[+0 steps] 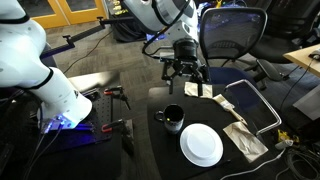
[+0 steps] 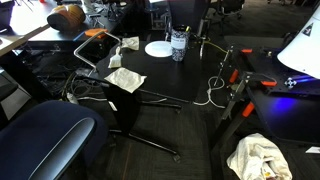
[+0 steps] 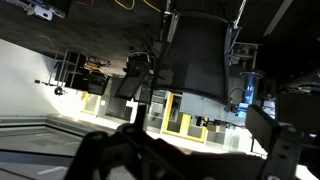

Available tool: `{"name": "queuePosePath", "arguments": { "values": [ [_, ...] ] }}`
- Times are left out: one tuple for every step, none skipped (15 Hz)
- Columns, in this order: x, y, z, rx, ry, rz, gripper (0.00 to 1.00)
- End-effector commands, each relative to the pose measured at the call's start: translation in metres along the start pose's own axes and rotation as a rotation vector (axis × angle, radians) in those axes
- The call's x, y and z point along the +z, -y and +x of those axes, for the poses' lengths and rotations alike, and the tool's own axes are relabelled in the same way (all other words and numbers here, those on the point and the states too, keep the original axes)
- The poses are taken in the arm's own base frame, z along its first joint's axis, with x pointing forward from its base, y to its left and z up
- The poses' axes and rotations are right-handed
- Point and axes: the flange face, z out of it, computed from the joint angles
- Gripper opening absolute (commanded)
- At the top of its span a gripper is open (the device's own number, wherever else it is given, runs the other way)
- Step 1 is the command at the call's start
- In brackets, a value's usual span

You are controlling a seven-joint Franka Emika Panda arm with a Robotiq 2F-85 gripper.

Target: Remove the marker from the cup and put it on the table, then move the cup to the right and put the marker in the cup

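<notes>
— What's closest to us?

— The plate (image 1: pixel 201 145), by the near edge of the table (image 1: pixel 160 142). There is a crumpled napkin (image 1: pixel 243 135) beside it, toward the side edge.

— And the cup?

— The cup (image 1: pixel 172 118) is just behind the plate. It stands upright near the opposite side edge, apart from the plate.

— Is the marker in it?

— Yes. The marker is thin, but I can make out its tip from here, in the cup.

— Where's the arm?

— The arm (image 1: pixel 160 15) comes in from high up at the back and bends down. It carries the gripper (image 1: pixel 187 82) over the table's far edge, clear of the top and well beyond the cup.

— Open or closed?

— Spread wide. In the wrist view the fingers (image 3: pixel 100 160) sit far apart with nothing between them. That camera looks out at the room, not down at the table.

— And past that?

— A black mesh chair (image 1: pixel 235 35) stands just behind the far edge.
</notes>
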Motion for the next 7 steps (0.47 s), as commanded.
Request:
{"name": "queuePosePath", "arguments": {
  "values": [
    [-0.003,-0.019,0.030,-0.039,0.034,-0.004,1.00],
    [-0.004,-0.021,0.035,-0.046,0.036,-0.004,1.00],
    [-0.003,-0.007,0.024,-0.025,0.016,0.002,1.00],
    [-0.004,-0.008,0.027,-0.023,0.018,0.005,1.00],
    [-0.005,-0.008,0.027,-0.024,0.018,0.005,1.00],
    [-0.004,-0.008,0.025,-0.027,0.017,0.004,1.00],
    [-0.003,-0.007,0.023,-0.030,0.016,0.002,1.00]
  ]
}}
